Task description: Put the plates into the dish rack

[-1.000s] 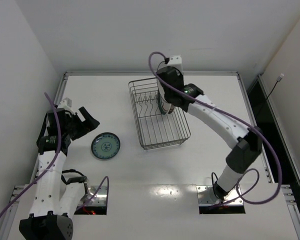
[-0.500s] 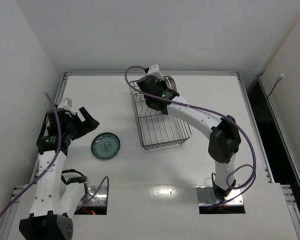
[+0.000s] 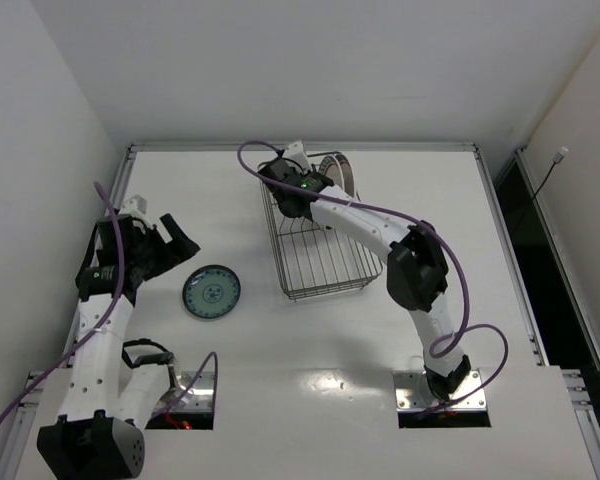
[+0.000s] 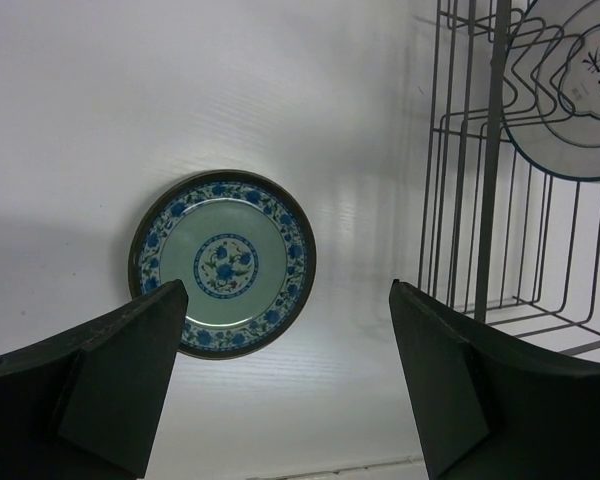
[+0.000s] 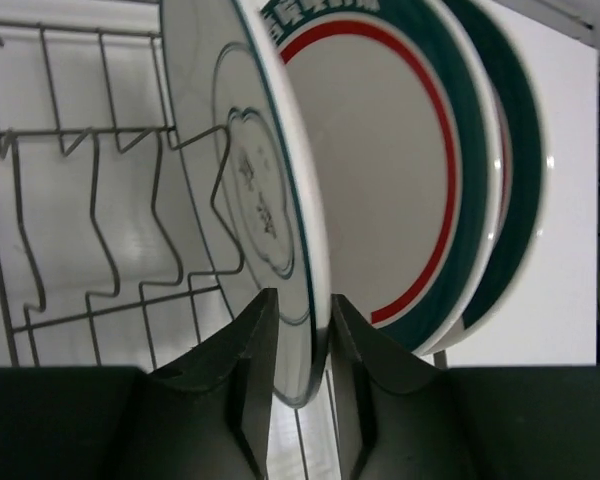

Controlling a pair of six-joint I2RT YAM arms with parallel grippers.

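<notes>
Bench of white board [image 3: 280, 350], seen from above and from both wrist cameras. Nearest, toward left edge: left gripper [image 3: 170, 243], raised above bench, jaws spread wide, nothing between them. Just to its right, lying flat on bench and touching nothing else: small round teal plate with blue flower pattern and dark rim [image 3: 211, 292]. Further in, around middle of bench: rectangular dish rack of thin grey wire [image 3: 325, 262], long side running near to far, row of upright tines across its far half. Stretched from near right corner across to rack's far end: right arm [image 3: 370, 225]. At that far end: right gripper [image 5: 298, 372], fingers [image 5: 248, 375] drawn close together, pinching lower rim of white round plate with printed mark [image 5: 245, 190], standing on edge inside rack. Close behind that plate, also on edge, one behind other, toward far edge of bench: pair of larger white round plates with dark green and red rim rings [image 5: 380, 170].
</notes>
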